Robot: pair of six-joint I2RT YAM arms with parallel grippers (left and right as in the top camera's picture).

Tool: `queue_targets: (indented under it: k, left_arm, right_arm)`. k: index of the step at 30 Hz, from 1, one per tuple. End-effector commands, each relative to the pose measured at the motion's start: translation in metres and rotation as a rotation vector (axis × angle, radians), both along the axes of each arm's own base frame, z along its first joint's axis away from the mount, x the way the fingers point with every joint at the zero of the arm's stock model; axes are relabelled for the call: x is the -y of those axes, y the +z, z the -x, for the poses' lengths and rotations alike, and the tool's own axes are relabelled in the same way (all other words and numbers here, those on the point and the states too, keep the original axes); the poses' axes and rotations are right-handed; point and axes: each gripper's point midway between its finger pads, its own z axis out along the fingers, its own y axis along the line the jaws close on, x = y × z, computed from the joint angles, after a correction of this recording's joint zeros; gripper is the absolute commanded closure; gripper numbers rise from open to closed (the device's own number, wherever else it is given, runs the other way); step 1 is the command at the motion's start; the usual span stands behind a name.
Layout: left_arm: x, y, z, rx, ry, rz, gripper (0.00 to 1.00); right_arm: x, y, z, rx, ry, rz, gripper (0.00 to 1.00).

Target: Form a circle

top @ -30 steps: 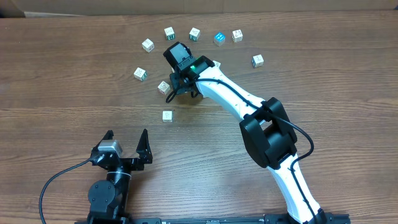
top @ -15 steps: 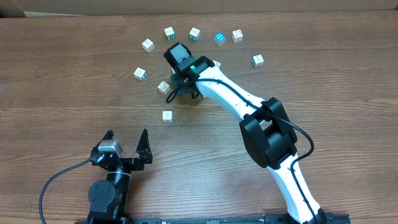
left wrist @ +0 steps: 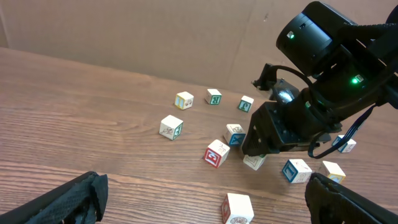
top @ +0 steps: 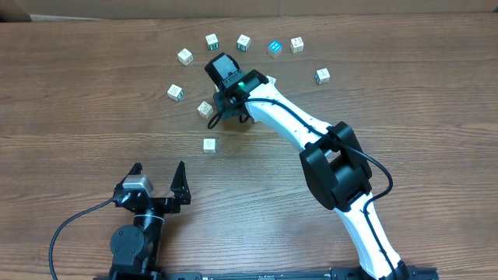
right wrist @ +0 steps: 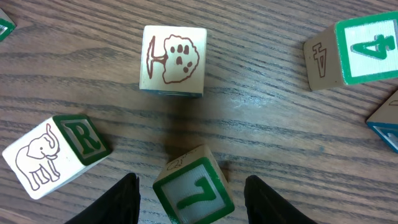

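The circle is a small ring-like cluster of pale printed cubes under my right gripper [right wrist: 189, 186]: a tree cube [right wrist: 173, 60], an elephant-and-R cube [right wrist: 53, 154], a green 4 cube [right wrist: 351, 51] and a green 7 cube [right wrist: 194, 194]. The 7 cube sits on the table between my right fingers, with a narrow gap on each side. From overhead the right gripper [top: 226, 107] points down and hides most of this cluster. My left gripper [top: 159, 173] stands wide open near the front edge, with nothing between its fingers [left wrist: 62, 200].
More cubes lie in a wide arc behind the cluster, among them a teal-faced cube [top: 274, 48] and the far-right cube [top: 322, 75]. A lone cube [top: 208, 145] lies toward the left gripper. A cardboard wall [left wrist: 155, 31] backs the wooden table [top: 93, 117].
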Motion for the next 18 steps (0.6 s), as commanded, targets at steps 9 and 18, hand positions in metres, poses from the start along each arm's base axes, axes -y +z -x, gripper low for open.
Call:
queue_targets:
  k: [9,18]
  left_arm:
    - [0.003,0.001,0.001,0.011,-0.015,-0.025,0.0]
    - [0.003,0.001,0.001,0.011,-0.015,-0.025,0.01]
  right_arm:
    - [0.002,-0.002,-0.012,0.037,-0.014,0.0,0.42]
    - [0.025,0.062,-0.028,0.06,-0.174,-0.047,0.39]
